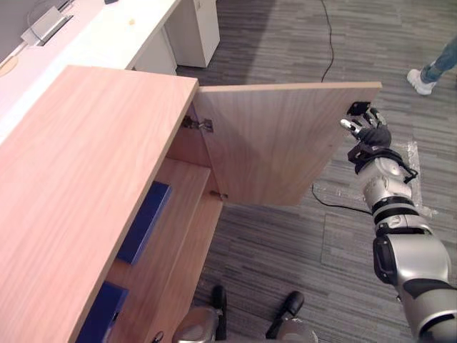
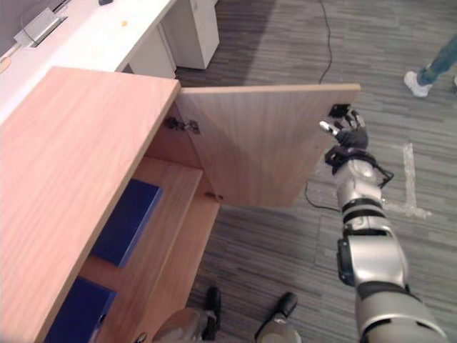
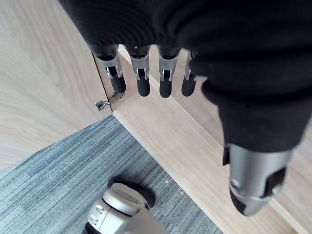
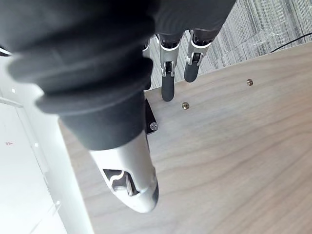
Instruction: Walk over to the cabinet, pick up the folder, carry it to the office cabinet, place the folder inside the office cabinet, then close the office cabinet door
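Note:
The wooden office cabinet [image 1: 86, 179] stands at my left with its door [image 1: 278, 143] swung wide open over the carpet. Inside, a blue folder [image 1: 145, 221] lies flat on a shelf, and a second blue folder [image 1: 103, 311] lies nearer to me. My right hand [image 1: 370, 136] is stretched out to the door's free edge near its top corner. Its fingers [image 4: 168, 68] are straight and rest against the door's wooden face [image 4: 234, 146]. My left hand [image 3: 139, 73] hangs with straight fingers, holding nothing, beside the cabinet's lower front.
A white desk [image 1: 121, 36] runs behind the cabinet at the upper left. A person's shoe [image 1: 421, 80] stands on the carpet at the far right. Tape marks [image 1: 413, 164] and a black cable [image 1: 330, 50] lie on the floor beyond the door.

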Controlling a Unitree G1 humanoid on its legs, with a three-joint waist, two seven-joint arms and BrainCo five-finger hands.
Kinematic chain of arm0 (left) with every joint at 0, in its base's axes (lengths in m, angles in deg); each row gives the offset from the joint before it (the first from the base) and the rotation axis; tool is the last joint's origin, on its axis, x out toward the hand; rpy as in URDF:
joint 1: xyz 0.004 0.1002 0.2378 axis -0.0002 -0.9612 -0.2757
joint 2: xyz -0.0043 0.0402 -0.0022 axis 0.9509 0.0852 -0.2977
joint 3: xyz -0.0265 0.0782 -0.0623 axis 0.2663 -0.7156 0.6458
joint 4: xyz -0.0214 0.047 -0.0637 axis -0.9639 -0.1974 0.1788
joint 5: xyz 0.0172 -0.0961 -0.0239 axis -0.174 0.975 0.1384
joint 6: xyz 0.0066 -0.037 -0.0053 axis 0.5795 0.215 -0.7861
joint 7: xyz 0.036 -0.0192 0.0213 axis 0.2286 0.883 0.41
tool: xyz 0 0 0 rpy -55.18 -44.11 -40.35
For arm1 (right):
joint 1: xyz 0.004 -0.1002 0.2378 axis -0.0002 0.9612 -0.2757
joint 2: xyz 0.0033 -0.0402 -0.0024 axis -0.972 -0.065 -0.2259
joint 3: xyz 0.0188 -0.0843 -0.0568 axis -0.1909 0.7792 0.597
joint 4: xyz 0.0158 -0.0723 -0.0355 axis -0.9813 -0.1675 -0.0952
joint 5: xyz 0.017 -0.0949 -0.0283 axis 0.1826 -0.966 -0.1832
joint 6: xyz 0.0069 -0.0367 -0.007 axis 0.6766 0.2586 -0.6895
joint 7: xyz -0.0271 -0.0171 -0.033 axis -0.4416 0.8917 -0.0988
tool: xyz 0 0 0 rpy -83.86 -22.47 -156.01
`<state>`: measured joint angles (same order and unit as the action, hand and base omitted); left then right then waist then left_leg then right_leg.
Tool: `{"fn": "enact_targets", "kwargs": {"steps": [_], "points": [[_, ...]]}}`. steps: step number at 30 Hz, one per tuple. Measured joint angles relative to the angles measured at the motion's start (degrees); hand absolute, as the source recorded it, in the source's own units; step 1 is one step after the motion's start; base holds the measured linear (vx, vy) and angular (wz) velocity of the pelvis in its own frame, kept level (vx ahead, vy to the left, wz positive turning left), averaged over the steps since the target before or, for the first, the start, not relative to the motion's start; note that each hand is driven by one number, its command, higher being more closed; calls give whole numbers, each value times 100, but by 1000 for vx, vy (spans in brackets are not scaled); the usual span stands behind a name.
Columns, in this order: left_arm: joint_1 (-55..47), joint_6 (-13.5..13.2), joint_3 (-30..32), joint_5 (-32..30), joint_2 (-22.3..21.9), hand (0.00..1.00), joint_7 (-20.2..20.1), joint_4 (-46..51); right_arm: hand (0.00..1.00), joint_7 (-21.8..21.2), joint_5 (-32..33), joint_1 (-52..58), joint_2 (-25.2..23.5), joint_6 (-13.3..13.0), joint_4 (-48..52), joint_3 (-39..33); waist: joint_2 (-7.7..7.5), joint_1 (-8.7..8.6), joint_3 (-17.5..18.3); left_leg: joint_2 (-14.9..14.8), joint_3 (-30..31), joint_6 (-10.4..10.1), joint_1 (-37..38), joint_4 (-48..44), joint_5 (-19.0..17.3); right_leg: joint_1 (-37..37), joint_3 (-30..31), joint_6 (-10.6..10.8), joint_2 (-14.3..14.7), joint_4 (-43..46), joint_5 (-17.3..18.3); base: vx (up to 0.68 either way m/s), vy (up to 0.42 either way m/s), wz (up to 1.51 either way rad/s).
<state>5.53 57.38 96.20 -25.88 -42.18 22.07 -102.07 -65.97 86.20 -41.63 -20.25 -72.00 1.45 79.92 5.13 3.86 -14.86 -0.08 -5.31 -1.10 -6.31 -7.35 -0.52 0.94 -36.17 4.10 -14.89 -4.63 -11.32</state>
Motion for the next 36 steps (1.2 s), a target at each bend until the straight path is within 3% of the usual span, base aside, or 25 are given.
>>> {"fn": "enact_targets", "kwargs": {"steps": [6,8,11,16,24,29,32,36], "points": [[53,-21,-115,-6,9,0,0,79,0,5,-373,-377,303,105,-90,566,87,-37,-90,-139,168,-22,-330,-222,20,128,-128,-16,152,-8,-6,-6,4,10],[65,-33,-139,-16,13,0,0,104,0,15,-397,-650,365,237,-246,879,109,-64,-100,-176,185,-42,-410,-291,6,178,-133,-28,188,-8,-15,12,10,3],[163,-99,-132,-22,84,0,2,107,0,19,-962,-884,559,360,-197,1712,134,-72,-111,-283,143,-95,-572,-445,-68,300,-69,-71,285,-11,-20,21,28,-14],[360,-157,150,-106,103,0,6,116,0,-234,-1782,-1231,1060,523,872,3240,225,-88,-141,-553,-185,-205,-683,-504,-160,611,356,-152,530,-17,-15,18,14,-41],[707,-220,407,-235,37,0,45,107,0,-412,-1927,-1057,1437,563,2814,3806,349,-200,-107,-896,-388,-347,-524,-240,-137,806,800,-256,901,-18,37,80,-8,-31],[745,-209,671,-318,-44,0,61,-30,0,-697,-1957,-578,1811,507,4381,4350,404,-263,-29,-1018,-337,-424,-161,31,-138,801,1168,-268,1048,-18,39,111,40,-46],[770,-208,827,-451,-67,0,63,-204,0,-1113,-1908,-187,1936,307,4946,4782,434,-332,227,-1104,-338,-540,-12,122,-83,788,1317,-273,1150,-19,43,84,18,-31],[926,-196,838,-466,-95,0,59,-408,0,-1811,-1704,133,1966,-37,5478,5393,467,-381,515,-1234,-315,-629,60,141,-102,769,1348,-490,1299,-22,211,-3,-49,-11]]}}
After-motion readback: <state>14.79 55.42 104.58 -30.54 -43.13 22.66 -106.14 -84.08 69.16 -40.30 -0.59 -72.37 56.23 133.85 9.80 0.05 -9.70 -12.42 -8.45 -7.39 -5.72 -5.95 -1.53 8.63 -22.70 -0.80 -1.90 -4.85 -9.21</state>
